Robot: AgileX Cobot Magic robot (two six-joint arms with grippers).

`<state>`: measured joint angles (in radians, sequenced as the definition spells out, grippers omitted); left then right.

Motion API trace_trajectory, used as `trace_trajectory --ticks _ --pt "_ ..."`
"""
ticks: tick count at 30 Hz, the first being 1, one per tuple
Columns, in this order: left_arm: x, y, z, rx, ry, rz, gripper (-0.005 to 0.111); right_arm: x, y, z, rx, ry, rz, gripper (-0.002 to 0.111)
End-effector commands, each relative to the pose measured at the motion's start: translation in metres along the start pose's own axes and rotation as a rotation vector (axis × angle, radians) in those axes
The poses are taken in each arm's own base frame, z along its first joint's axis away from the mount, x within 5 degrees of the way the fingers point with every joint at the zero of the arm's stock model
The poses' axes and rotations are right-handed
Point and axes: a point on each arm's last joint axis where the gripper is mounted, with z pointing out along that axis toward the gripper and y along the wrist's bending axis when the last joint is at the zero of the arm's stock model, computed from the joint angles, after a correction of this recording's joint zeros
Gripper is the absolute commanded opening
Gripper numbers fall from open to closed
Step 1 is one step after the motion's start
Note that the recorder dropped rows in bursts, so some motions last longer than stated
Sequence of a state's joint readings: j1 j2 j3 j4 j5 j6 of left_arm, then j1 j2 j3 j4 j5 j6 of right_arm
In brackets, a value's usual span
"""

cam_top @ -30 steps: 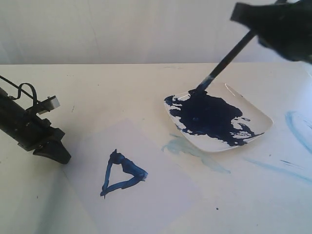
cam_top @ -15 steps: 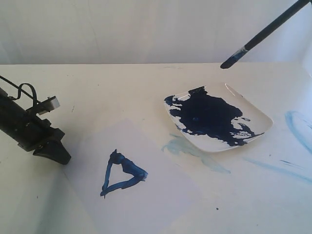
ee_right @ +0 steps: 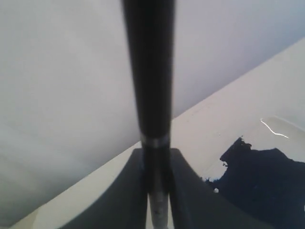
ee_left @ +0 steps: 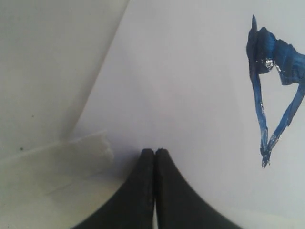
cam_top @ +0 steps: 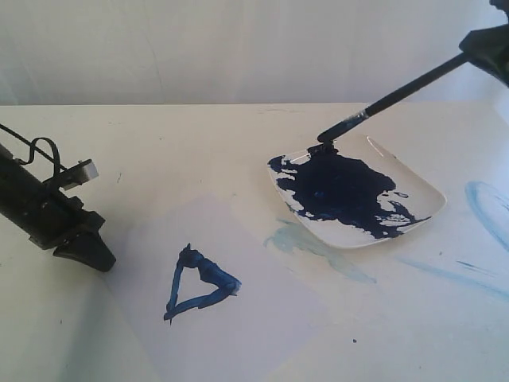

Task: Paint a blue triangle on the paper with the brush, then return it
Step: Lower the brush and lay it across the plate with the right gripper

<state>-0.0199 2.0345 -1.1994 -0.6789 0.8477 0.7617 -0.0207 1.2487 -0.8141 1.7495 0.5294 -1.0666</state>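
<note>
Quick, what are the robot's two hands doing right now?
Left gripper: closed, holding nothing.
Right gripper: closed on the brush.

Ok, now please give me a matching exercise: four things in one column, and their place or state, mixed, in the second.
1 brush
2 triangle
3 plate
4 left gripper

A shut, empty
B smeared with dark-blue paint
C slanted, tip near the plate's edge
D on the paper

Pairs: 1-C, 2-D, 3-B, 4-A.
</note>
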Motion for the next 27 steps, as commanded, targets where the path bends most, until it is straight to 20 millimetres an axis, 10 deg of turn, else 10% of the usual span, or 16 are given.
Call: trace_trajectory --ticks 1,27 --pt "0.006 0.002 0.006 0.005 0.049 -0.001 0.0 -0.006 -0.033 0.008 -0.001 0.048 0.115 0.0" --pt "0.007 0.002 0.006 0.01 0.061 0.002 0.0 0.0 -0.181 0.093 0.188 0.186 0.442 0.0"
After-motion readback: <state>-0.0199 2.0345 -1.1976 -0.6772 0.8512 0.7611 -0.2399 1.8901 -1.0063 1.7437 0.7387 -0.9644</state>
